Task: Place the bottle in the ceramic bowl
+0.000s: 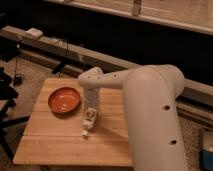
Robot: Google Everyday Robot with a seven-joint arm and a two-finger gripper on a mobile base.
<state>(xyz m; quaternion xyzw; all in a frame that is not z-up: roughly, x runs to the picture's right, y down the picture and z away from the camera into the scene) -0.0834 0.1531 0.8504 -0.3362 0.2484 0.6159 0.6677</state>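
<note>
The ceramic bowl [64, 99] is orange-red and shallow, and sits on the left part of the wooden table [55, 142]. It holds nothing. My white arm reaches in from the right and bends down to the gripper [90, 116], which is just right of the bowl, at the table's middle. The pale cream bottle [87, 128] shows directly under the gripper, slanting down and left with its tip close to the tabletop. I cannot tell whether it rests on the wood or hangs from the gripper. It is about a hand's width from the bowl's rim.
The table's front edge runs near the bottom of the view, its left edge near a dark stand [7, 95]. A long ledge [60, 47] with a white box [34, 33] and cables runs behind. A blue object [207, 155] sits on the floor at right.
</note>
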